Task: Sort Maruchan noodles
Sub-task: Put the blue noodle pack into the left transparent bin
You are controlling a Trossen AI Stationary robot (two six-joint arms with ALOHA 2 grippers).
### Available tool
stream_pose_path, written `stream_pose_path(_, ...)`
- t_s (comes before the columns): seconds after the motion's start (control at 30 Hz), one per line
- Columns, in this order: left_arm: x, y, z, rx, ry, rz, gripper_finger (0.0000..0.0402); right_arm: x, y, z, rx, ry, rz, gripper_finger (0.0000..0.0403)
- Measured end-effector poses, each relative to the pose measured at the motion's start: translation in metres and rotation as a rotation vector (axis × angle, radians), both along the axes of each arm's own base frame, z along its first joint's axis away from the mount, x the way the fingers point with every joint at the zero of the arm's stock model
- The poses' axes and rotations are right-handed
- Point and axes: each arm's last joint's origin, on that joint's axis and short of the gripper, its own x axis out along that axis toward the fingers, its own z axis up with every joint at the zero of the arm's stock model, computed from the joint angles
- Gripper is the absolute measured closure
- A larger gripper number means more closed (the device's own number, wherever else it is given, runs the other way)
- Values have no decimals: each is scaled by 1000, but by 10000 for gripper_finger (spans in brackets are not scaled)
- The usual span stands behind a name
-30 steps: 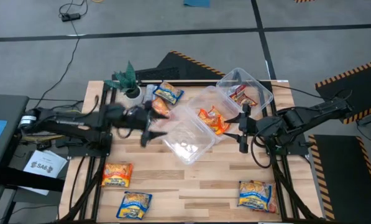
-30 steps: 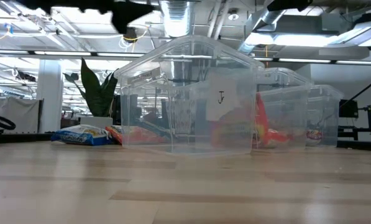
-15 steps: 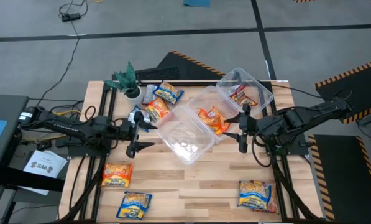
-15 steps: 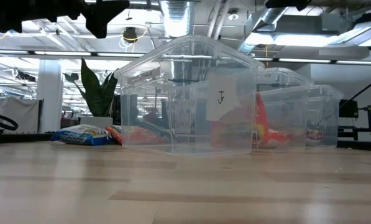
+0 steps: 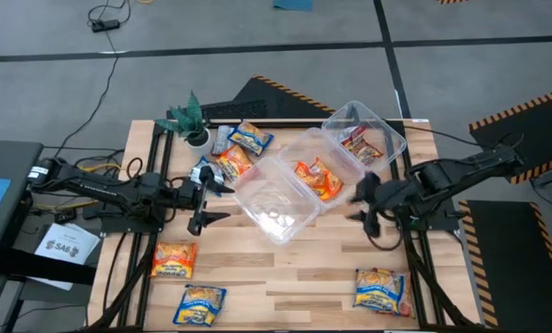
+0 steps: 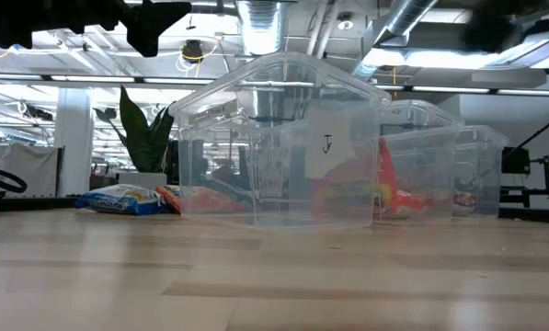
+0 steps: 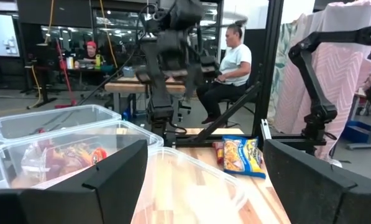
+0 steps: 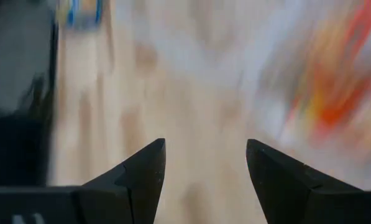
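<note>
Maruchan packets lie flat on the table in the high view: a blue-and-yellow one [image 5: 251,138] and an orange one [image 5: 234,163] near the far left, an orange one [image 5: 174,259] and a blue-and-yellow one [image 5: 202,305] near the front left, another [image 5: 380,289] at the front right. Orange packets [image 5: 317,178] lie in the middle clear tub, a dark red one [image 5: 359,143] in the far tub. My left gripper [image 5: 209,202] [image 7: 204,155] hovers open and empty left of the tubs. My right gripper [image 5: 361,205] [image 8: 205,155], open and blurred, hangs right of the tubs.
Three clear tubs stand in a slanting row across the table's middle: the nearest [image 5: 277,202], the middle [image 5: 299,153] and the far one [image 5: 377,125]. A small potted plant [image 5: 190,120] sits at the far left corner. People sit beyond the table in the left wrist view.
My left gripper has drawn back from above the nearest tub toward the table's left edge, then held still, open. My right gripper stayed put at first, then began to swing and tip down over the table to the right of the tubs, and is blurred now.
</note>
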Motion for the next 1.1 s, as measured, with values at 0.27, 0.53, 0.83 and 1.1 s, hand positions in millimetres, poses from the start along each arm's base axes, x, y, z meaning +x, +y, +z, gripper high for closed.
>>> stream_pose_path(0.27, 0, 0, 0, -10, 1, -2, 95, -24, 45, -45, 249, 429, -90, 158)
stream_pose_path(0.53, 0, 0, 0, -25, 5, -5, 95, -26, 89, -78, 170, 591, -77, 158)
stream_pose_path(0.83, 0, 0, 0, -25, 5, -4, 95, -9, 126, -94, 178, 650, 30, 158)
stream_pose_path(1.1, 0, 0, 0, -24, 5, -4, 95, 1, 141, -112, 153, 693, 53, 158)
